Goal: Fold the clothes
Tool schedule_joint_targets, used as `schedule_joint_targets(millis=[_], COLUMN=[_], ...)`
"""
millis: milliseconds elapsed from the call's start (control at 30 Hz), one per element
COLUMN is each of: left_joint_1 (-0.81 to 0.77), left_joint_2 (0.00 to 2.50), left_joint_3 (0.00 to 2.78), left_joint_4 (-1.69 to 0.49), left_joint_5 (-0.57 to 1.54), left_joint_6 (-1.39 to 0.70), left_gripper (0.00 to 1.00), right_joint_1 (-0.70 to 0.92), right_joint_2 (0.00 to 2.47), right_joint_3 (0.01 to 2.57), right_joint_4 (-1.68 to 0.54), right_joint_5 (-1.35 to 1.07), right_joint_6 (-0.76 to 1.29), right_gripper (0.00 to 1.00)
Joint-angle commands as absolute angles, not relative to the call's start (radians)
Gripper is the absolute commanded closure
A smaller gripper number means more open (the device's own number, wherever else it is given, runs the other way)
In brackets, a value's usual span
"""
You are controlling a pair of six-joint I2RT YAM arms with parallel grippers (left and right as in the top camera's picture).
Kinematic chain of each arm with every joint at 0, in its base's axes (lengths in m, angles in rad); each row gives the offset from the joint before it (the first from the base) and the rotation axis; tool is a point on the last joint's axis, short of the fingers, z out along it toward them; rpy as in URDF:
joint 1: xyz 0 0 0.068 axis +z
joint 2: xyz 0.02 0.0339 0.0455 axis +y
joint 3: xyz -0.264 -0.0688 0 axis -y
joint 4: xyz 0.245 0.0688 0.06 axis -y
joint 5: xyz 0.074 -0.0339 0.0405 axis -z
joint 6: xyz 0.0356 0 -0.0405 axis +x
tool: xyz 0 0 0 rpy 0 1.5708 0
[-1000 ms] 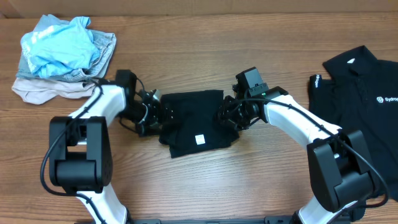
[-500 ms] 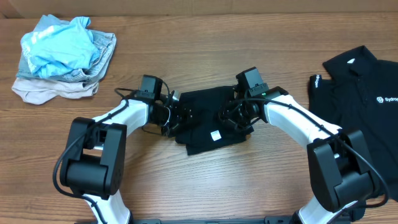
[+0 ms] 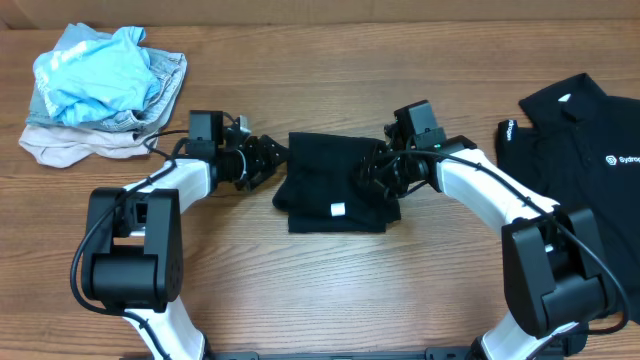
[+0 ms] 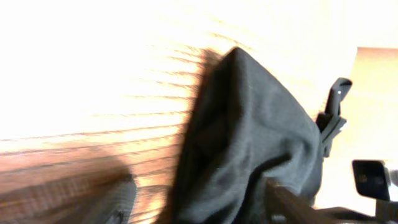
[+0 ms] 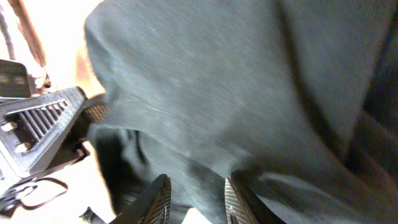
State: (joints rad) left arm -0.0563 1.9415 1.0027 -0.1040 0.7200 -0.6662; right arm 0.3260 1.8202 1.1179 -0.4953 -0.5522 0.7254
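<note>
The plain black shirt (image 3: 335, 185) is lying folded at the middle of the table (image 3: 330, 290), with its white label (image 3: 338, 209) facing up. Its right part is under the right gripper (image 3: 378, 180), jaws still closing over the cloth and the arm bent inward. The left gripper (image 3: 272, 160) is being held wide open just beside the shirt's left edge, low and tilted about halfway to level.

You've got a brown wood-grain table (image 3: 330, 300) filling the overhead view, dark brown strip (image 3: 400, 8) along its far edge; left wrist view is overexposed.
</note>
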Motion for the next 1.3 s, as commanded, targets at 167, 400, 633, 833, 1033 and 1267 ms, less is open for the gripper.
schedule_joint_targets(millis=[167, 400, 633, 833, 1033, 1267], left_joint_1=[-0.131, -0.248, -0.297, -0.330, -0.336, -0.375], left_joint_2=[1.958, 1.958, 1.977, 2.054, 2.123, 2.132], left_joint_3=[0.992, 0.992, 0.991, 0.991, 0.991, 0.991], left_joint_4=[-0.165, -0.232, -0.205, -0.120, -0.001, 0.093], left_joint_5=[0.775, 0.708, 0.618, 0.627, 0.735, 0.844], left_joint_6=[-0.474, -0.533, -0.573, -0.655, -0.667, -0.597], left_gripper=[0.00, 0.00, 0.04, 0.14, 0.34, 0.50], right_joint_1=[0.337, 0.358, 0.358, 0.352, 0.352, 0.352], right_joint_2=[1.814, 1.860, 1.959, 1.979, 1.979, 1.979], right_joint_3=[1.113, 1.113, 1.113, 1.113, 1.113, 1.113], right_joint_4=[-0.540, -0.672, -0.676, -0.664, -0.660, -0.656], right_joint_5=[-0.543, -0.445, -0.495, -0.517, -0.517, -0.517], right_joint_6=[0.789, 0.949, 0.974, 0.974, 0.974, 0.974], right_gripper=[0.75, 0.76, 0.76, 0.76, 0.76, 0.76])
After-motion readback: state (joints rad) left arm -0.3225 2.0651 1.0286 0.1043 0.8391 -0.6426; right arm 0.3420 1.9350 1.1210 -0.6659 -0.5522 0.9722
